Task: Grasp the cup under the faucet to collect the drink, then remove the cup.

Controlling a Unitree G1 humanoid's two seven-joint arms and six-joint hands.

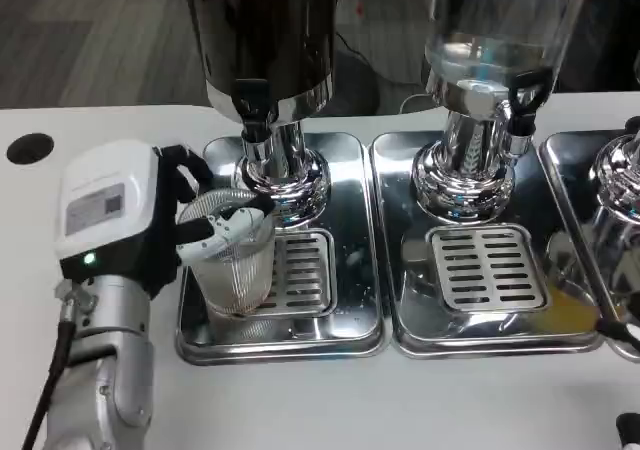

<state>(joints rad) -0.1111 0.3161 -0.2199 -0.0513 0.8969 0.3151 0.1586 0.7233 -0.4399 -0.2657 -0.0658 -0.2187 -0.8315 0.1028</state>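
The left hand reaches in from the left side of the table and has its fingers wrapped around a clear ribbed plastic cup, with the black-and-white fingers curled across the cup's rim and upper wall on the side facing the camera, so the cup is held firmly rather than merely touched. The cup stands upright on the left drip tray, at the left edge of that tray's slotted grate, just in front of the chrome base of the dark drink dispenser. The dispenser's black faucet hangs above and slightly behind the cup's mouth; whether the cup sits exactly under the spout cannot be told from this angle, and any liquid inside the cup is too hard to make out. The silver left forearm runs down to the lower left corner, with a small green light glowing on the white back of the hand. To the right stands a second dispenser with a clear tank over its own drip tray and grate, and the edge of a third tray shows at the far right. A round black hole sits in the tabletop at the far left
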